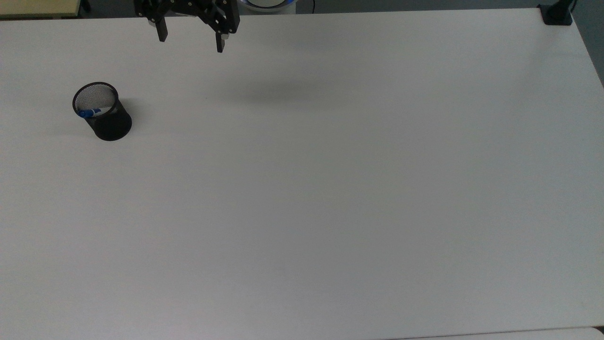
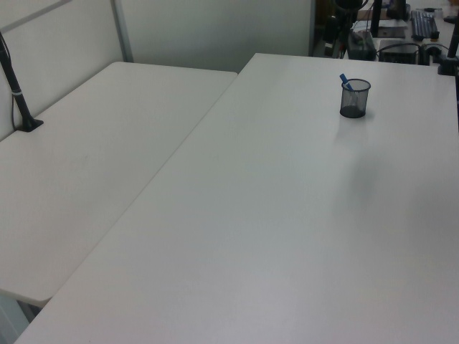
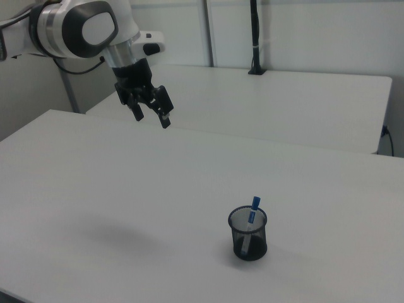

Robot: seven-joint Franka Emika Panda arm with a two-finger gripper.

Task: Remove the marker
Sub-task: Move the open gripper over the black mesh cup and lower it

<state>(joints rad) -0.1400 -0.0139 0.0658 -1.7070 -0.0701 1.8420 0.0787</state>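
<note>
A black mesh cup point(image 1: 104, 113) stands upright on the white table point(image 1: 330, 189), toward the top view's left. The marker point(image 1: 90, 113), white with a blue cap, leans inside the cup with its blue end poking above the rim. The left view has the cup point(image 2: 354, 98) far back with the marker point(image 2: 345, 82) sticking out. In the right view the cup point(image 3: 248, 233) sits near the front and the marker point(image 3: 253, 209) rises from it. My gripper point(image 1: 191, 41) hangs open and empty high above the table's far edge, well away from the cup; the right view places the gripper point(image 3: 151, 117) at upper left.
A second white table point(image 2: 86, 165) adjoins this one on the left view's left. A black pole clamp point(image 1: 557, 14) sits at the top view's far right corner, and another black pole point(image 3: 254, 38) rises at the back of the right view. Desk clutter point(image 2: 401, 29) lies beyond the table.
</note>
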